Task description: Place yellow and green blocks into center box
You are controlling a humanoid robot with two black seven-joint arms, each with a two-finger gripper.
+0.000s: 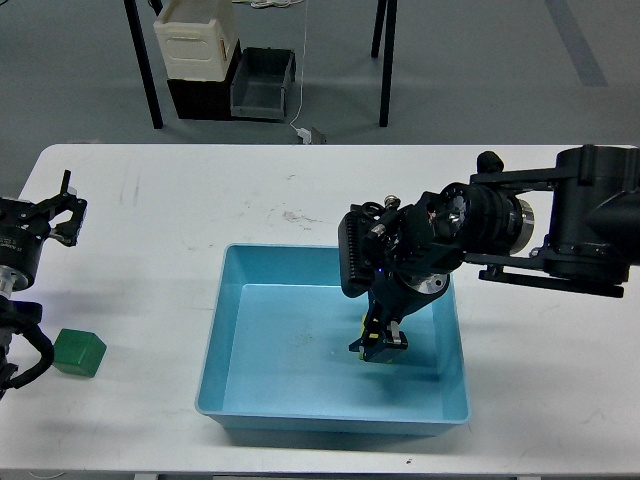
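- The yellow block (pixel 366 322) shows only as a sliver of yellow between the fingers of the right pincer (pixel 380 340), low inside the center box (pixel 225 340) toward its right half — the pincer appears clamped on it, though whether the block touches the floor of the box I cannot tell.
- The green block (pixel 80 352) sits on the white surface (pixel 200 200) well left of the box, outside it, just beside the lower part of the left arm.
- The left pincer (pixel 68 208) hangs over the surface's left edge, up from the green block, with its fingers spread and nothing between them.
- Judged from this, yellow is at the point of release; green is not yet started.
- Risks: if the yellow block is let go while above the floor it could bounce or roll — the rim should contain it. A withdrawing right arm could catch the box's right wall and drag the tray. The green block lies so close to the left arm that a careless reach could knock it off the near edge.
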